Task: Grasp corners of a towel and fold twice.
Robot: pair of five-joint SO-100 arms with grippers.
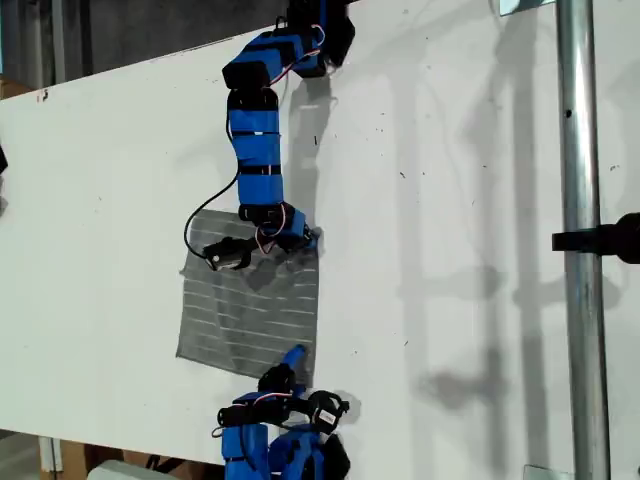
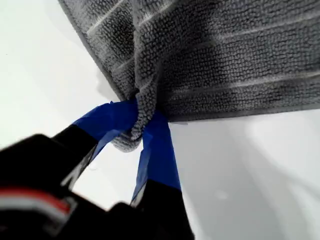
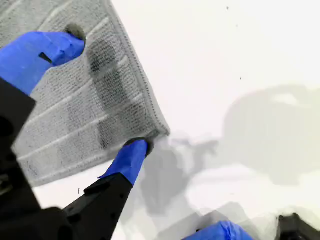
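The grey striped towel (image 1: 250,310) lies on the white table (image 1: 450,150). My first gripper (image 1: 300,243) reaches down from the top of the exterior view. It is shut on the towel's upper right corner there. In the first wrist view its blue jaws (image 2: 139,131) pinch the bunched corner (image 2: 127,142), and the cloth (image 2: 225,65) puckers up towards them. My second gripper (image 1: 295,358) comes from the bottom of the exterior view and is open at the lower right corner. In the second wrist view, one fingertip (image 3: 75,37) rests on the towel (image 3: 75,110). The other fingertip (image 3: 137,147) touches the corner (image 3: 160,131).
A vertical metal pole (image 1: 578,240) with a black clamp (image 1: 610,238) stands at the exterior view's right. The table's edge runs along the exterior view's lower left. Bare white table lies to the right of the towel, crossed by arm shadows.
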